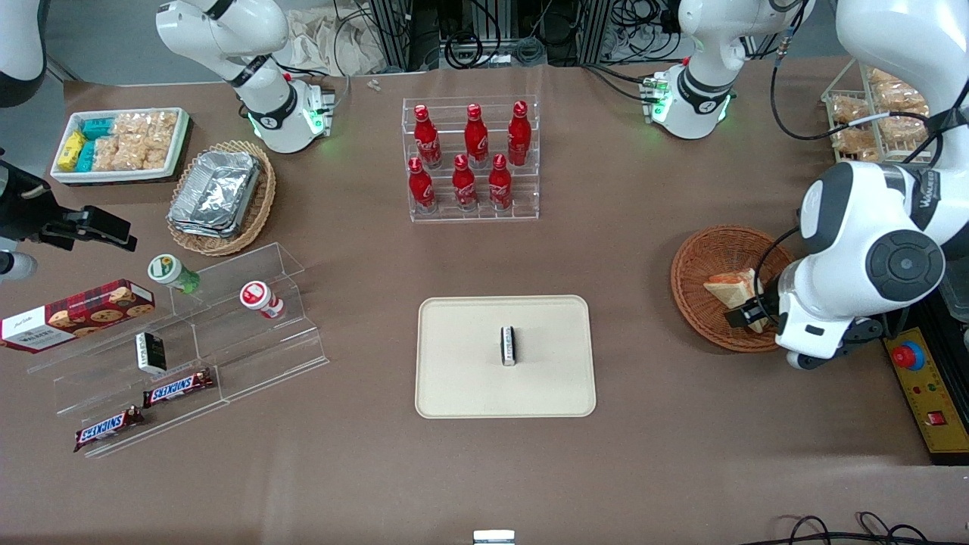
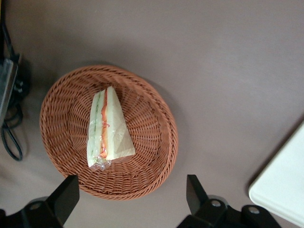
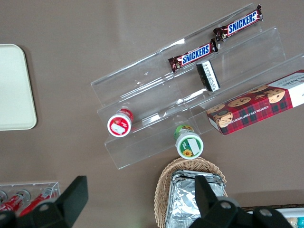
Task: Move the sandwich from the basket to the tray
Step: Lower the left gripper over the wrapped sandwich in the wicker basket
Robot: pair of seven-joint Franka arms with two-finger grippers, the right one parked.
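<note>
Tool (image 2: 129,197) hovers over the basket (image 2: 156,156) with fingers (image 2: 64,197) apart and empty; sandwich (image 2: 108,129) lies in the basket, at about three o'clock from the tray (image 1: 469,393); descend centred, closing across the bread faces, not the filling edge.

Left arm bent low, hand (image 2: 129,197) spread open.
</note>
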